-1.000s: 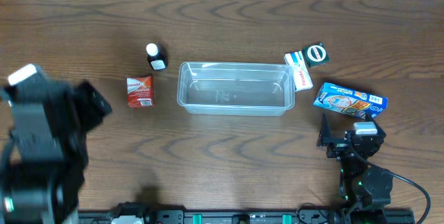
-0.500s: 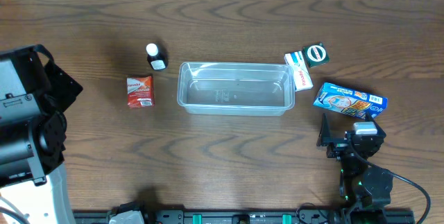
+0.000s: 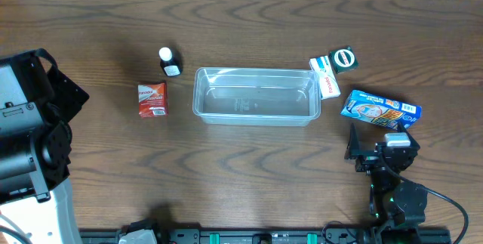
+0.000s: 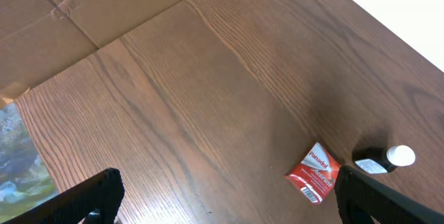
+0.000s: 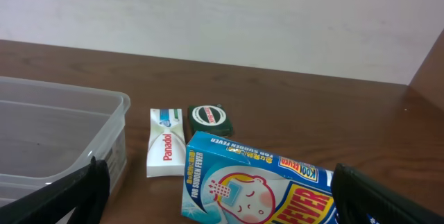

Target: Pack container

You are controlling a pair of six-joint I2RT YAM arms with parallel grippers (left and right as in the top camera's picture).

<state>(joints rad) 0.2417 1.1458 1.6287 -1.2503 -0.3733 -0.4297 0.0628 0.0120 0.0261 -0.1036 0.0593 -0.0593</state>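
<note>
Container (image 3: 255, 97) sits on the table (image 3: 249, 176) a little toward 12 o'clock from the centre of the overhead view. Its long axis runs from 9 o'clock to 3 o'clock, level with the table's far edge, and its open mouth faces straight up. It is a clear plastic rectangular tub with rounded corners and a rolled rim that flares wider than the base. The wood grain shows through its floor and walls, and faint moulded marks sit at the middle of the floor. In the right wrist view its near corner (image 5: 62, 141) fills the lower left.

Taken from the tub, a red sachet (image 3: 152, 99) lies at 9 o'clock and a dark bottle with a white cap (image 3: 169, 61) at 10 o'clock, both apart from it. At 2 o'clock a white box (image 3: 325, 77) lies just beside the right end, with a green round-faced pack (image 3: 345, 58) close behind it. A blue printed carton (image 3: 379, 109) lies between 3 and 4 o'clock, tilted.

Left gripper (image 4: 232, 200) is at 9 o'clock, out by the table's left edge, with its jaws spread wide and holding nothing. Right gripper (image 5: 222, 200) is at 4 o'clock, just in front of the blue carton, its jaws also wide apart and holding nothing.
</note>
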